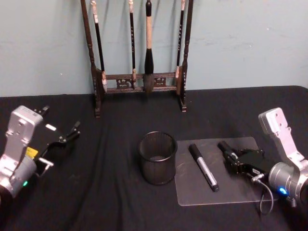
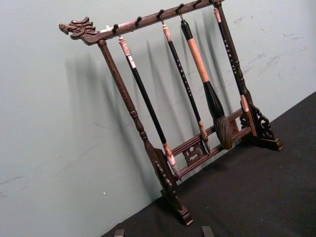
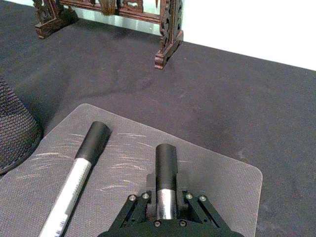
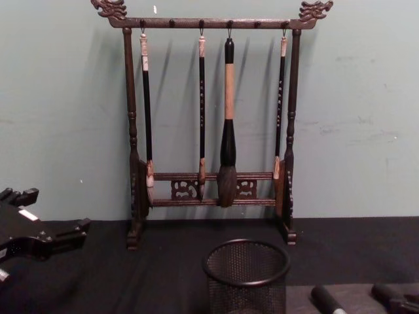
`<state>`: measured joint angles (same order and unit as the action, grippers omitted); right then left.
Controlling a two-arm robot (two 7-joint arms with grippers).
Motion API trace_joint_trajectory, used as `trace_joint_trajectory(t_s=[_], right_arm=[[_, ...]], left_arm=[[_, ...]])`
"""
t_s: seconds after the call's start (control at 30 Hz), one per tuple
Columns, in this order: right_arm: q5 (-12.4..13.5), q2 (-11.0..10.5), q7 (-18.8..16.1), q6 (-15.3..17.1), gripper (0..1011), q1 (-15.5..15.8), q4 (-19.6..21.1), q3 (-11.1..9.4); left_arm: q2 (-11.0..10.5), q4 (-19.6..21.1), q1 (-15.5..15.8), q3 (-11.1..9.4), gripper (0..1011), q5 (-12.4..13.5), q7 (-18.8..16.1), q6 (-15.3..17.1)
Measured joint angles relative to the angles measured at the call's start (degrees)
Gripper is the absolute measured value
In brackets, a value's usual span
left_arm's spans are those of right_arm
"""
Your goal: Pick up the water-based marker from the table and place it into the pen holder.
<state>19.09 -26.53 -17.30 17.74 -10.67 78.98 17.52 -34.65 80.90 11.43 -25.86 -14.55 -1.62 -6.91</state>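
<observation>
Water-based marker (image 3: pixel 166 157) is sitting at the right side of the black table (image 1: pixel 110 192), over the clear mat (image 1: pixel 192 195), w/ the right gripper (image 3: pixel 166 200) pinching its silver barrel just behind the black cap. Whether it is resting on the mat or hanging just off it is not showing. By its looks it is handling as a light, stiff stick w/ a smooth, prob. slippery barrel. A mid-barrel hold is therefore looking safer than one near the cap, esp. for tipping it upright over the pen holder (image 1: pixel 157 172), which is standing just left of the mat. Chest view is giving the whole brush rack (image 4: pixel 131 131) and the holder's open mouth side-on, where the head view is cropping the rack's top. Head view is laying out mat, holder and a second marker (image 1: pixel 203 167) lying free btw holder and gripper. Right wrist view is showing the grip itself. Left gripper (image 1: pixel 62 144) is idling at the table's left, fingers spread.
</observation>
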Motion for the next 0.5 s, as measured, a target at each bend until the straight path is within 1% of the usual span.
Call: trace_joint_trajectory(t_s=[0.37,0.5], right_arm=[[-0.03,0.02,-0.02,-0.07,237,0.03,0.00,-0.04],[-0.39,0.31,-0.56,-1.66,237,0.52,0.17,-0.53]], left_arm=[[0.00,0.00,0.00,0.00,1009,0.00,0.00,0.00],[0.00,0.00,0.00,0.00,1009,0.00,0.00,0.00]])
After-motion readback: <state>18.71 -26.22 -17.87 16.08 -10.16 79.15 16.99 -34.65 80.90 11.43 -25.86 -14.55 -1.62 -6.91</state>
